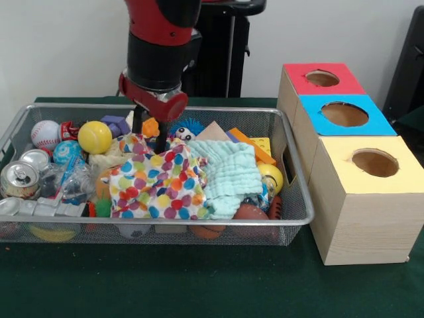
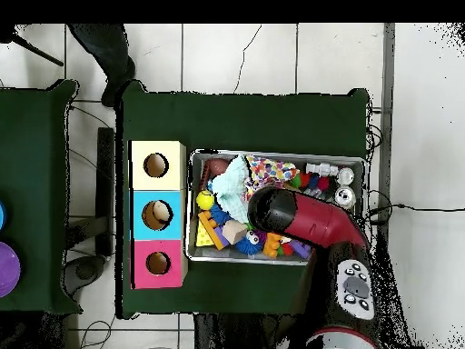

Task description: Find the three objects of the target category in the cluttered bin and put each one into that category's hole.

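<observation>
A wire mesh bin (image 1: 291, 218) holds a heap of toys, cans and cloths. My gripper (image 1: 154, 132) reaches down into its back middle, just above a polka-dot cloth (image 1: 159, 182). A small orange piece (image 1: 151, 127) shows right at the gripper; whether it is held is unclear. A mint green cloth (image 1: 232, 175) lies beside the dotted one. To the bin's right stand three wooden boxes with holes: red top (image 1: 322, 78), blue top (image 1: 344, 114), yellow top (image 1: 375, 162). In the overhead view my arm (image 2: 272, 209) hides the gripper and the middle of the bin (image 2: 277, 260).
In the bin are a baseball (image 1: 45, 133), a yellow ball (image 1: 95, 137), drink cans (image 1: 20, 179), a brown football (image 1: 252, 212), a yellow smiley ball (image 1: 270, 175), an orange block (image 1: 252, 146) and a blue fuzzy toy (image 1: 185, 130). The boxes (image 2: 156, 215) stand close against the bin's side.
</observation>
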Robot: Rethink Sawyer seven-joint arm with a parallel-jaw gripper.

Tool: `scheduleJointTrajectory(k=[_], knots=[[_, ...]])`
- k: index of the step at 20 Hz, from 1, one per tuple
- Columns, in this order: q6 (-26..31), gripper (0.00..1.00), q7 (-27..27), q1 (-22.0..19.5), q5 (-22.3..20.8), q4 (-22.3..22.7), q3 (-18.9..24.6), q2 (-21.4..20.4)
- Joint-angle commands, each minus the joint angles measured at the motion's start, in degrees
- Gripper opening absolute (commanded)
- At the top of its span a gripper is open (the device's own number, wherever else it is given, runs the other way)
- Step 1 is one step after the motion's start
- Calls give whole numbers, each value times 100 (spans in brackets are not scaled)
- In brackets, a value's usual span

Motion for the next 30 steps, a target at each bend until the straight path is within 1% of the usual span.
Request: scheduleJointTrajectory(k=[1, 3, 5, 7, 8, 9, 11, 15, 16, 20, 22, 25, 29, 30], knots=[[2083, 100, 718, 322, 120, 445, -157, -517], [3151, 100, 662, 325, 205, 315, -182, -791], [3473, 100, 521, 298, 145, 223, -166, -885], [3680, 100, 440, 205, 101, 51, -121, -877], [3663, 100, 419, 189, 71, 45, -104, -884], [3554, 100, 397, 179, 40, 78, -87, -900], [3524, 100, 305, 68, -66, -120, -58, -866], [3213, 100, 282, 52, -192, -111, -26, -915], [3213, 100, 298, 50, -200, -166, -15, -879], [3003, 100, 334, 75, -293, -144, -75, -909], [2740, 100, 306, 87, -458, -218, -136, -850], [1916, 100, 413, 107, -798, -363, -257, -590], [1104, 100, 512, 30, -1020, -415, -275, -297], [977, 100, 516, -1, -1044, -458, -266, -214]])
